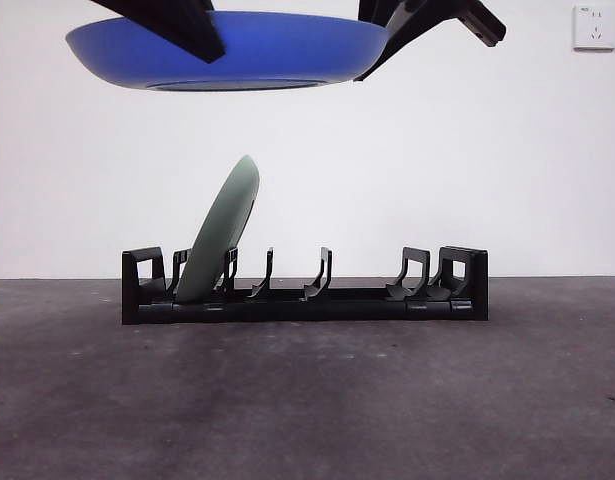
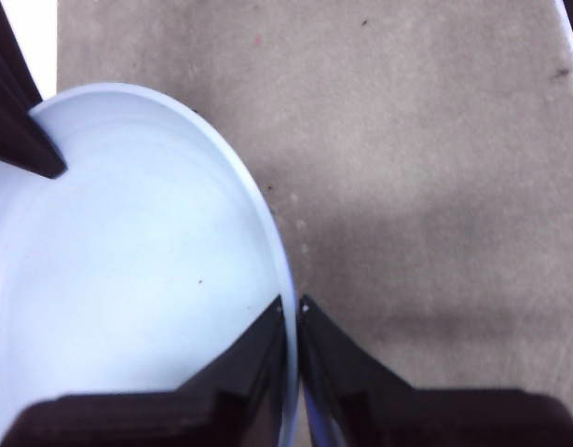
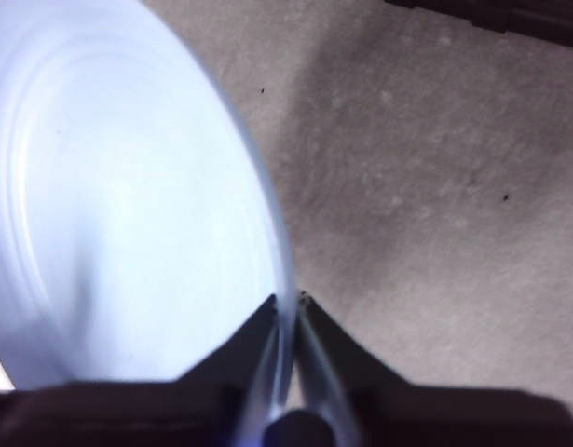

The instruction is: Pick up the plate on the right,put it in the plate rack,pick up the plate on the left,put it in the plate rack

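Blue plate (image 1: 227, 50): aloft at 12 o'clock over the rack (image 1: 305, 292), level.
Left claw (image 2: 293, 307): clamped on its rim.
Right claw (image 3: 288, 300): clamped on the rim too.
Green plate (image 1: 219, 245): slotted, leaning.
Handling: likely stiff, slick, breakable; rim grip best.

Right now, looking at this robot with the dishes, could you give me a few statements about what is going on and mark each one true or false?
1. The blue plate is held in the air above the plate rack. True.
2. Only one gripper holds the blue plate. False: both do, the left gripper and the right gripper, each with its jaws shut on the rim.
3. A pale green plate already stands in the rack. True: it leans between prongs near one end.
4. The blue plate is being held upright on its edge. False: it is held roughly level.
5. The rack is full. False: several slots are free.
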Action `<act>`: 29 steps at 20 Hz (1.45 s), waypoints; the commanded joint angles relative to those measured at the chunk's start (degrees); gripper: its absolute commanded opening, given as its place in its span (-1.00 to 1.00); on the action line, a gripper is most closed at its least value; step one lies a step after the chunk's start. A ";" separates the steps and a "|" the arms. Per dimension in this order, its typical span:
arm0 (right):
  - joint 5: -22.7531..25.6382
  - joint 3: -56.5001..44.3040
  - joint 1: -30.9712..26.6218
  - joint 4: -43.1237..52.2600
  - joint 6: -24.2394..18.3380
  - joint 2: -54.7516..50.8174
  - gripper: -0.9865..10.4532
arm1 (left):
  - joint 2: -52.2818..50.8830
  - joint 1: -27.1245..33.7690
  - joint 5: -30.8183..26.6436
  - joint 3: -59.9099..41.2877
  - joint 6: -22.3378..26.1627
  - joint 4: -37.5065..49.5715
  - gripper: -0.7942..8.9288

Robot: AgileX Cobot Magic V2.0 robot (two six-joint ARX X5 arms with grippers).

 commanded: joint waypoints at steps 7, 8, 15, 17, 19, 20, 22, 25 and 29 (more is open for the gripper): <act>1.60 0.28 -0.28 3.89 -0.85 -7.52 -0.43 | 0.07 -0.11 4.50 -0.04 -4.13 2.67 -0.85; 3.28 0.28 -0.83 4.04 -0.87 -9.33 -0.43 | 0.07 0.11 6.03 -0.04 -6.16 3.96 -0.85; 17.99 0.28 -1.66 4.42 -1.90 -27.98 -0.44 | 0.98 7.74 21.40 -0.04 -33.29 32.85 -0.85; 17.92 0.28 -1.64 4.22 -1.88 -32.26 -0.44 | 3.02 10.97 23.71 -0.04 -40.41 43.50 -0.85; 17.75 0.28 -1.60 4.13 -1.84 -35.47 -0.44 | 6.45 14.67 26.40 -0.04 -46.21 51.87 -0.85; 17.20 0.28 -1.60 3.93 -1.86 -36.63 -0.44 | 8.59 16.33 27.06 -0.04 -48.81 55.41 -0.85; 15.69 0.28 -1.60 2.80 -1.88 -37.99 -0.44 | 13.53 19.15 27.04 -0.04 -53.79 62.62 -0.85; 14.84 0.28 -1.57 1.03 -1.92 -38.34 -0.44 | 18.82 21.70 26.99 0.72 -57.29 68.94 -0.85; 14.86 0.26 -1.55 -1.05 -2.54 -38.14 -0.44 | 26.16 24.24 26.82 5.53 -58.12 68.74 -0.85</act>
